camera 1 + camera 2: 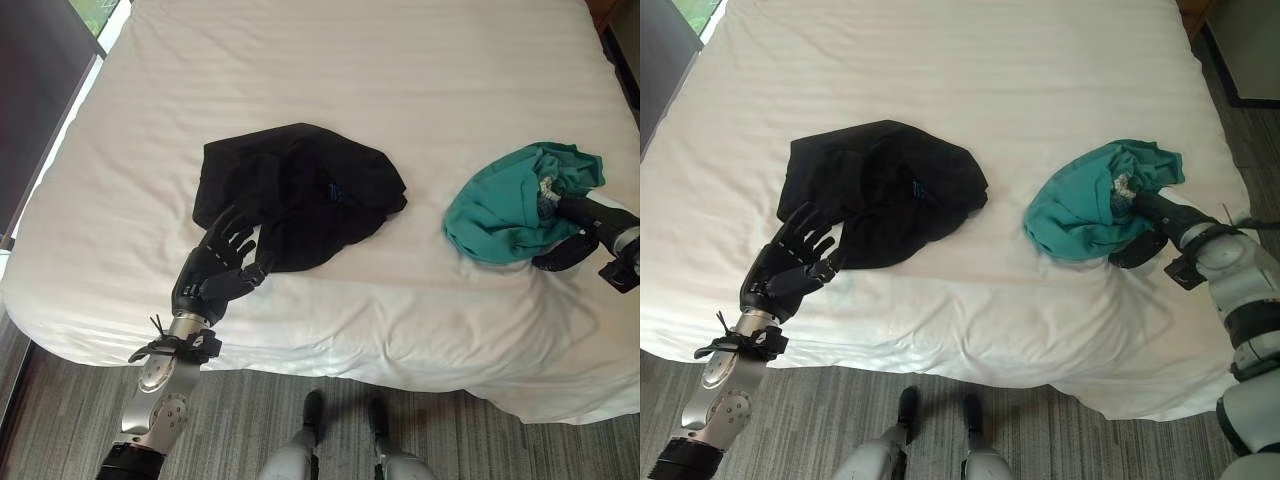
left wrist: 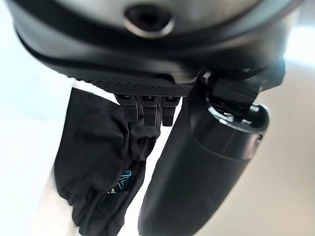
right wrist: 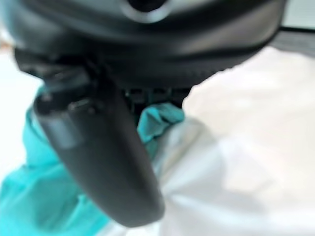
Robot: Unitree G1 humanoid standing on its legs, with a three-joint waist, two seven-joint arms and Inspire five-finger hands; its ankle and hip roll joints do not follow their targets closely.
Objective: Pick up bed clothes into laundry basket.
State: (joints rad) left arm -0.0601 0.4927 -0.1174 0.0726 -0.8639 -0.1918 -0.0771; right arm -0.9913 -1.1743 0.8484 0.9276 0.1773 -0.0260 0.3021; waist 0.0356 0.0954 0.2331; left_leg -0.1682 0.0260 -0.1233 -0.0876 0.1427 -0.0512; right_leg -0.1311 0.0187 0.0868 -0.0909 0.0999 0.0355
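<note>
A crumpled black garment [image 1: 300, 190] lies on the white bed [image 1: 350, 70], left of the middle. My left hand [image 1: 215, 265] rests at its near left edge, open, with straight spread fingers touching the cloth [image 2: 93, 162]. A bunched teal garment [image 1: 505, 205] lies near the bed's right side. My right hand [image 1: 590, 225] is pushed into that teal cloth [image 3: 29, 187] from the right, with its thumb [image 3: 108, 157] stretched out along the cloth's near side.
The bed's front edge runs under my left forearm, with grey carpet [image 1: 60, 400] below it. A dark wall panel [image 1: 30, 80] stands along the bed's left side. Bare sheet stretches between the two garments and beyond them.
</note>
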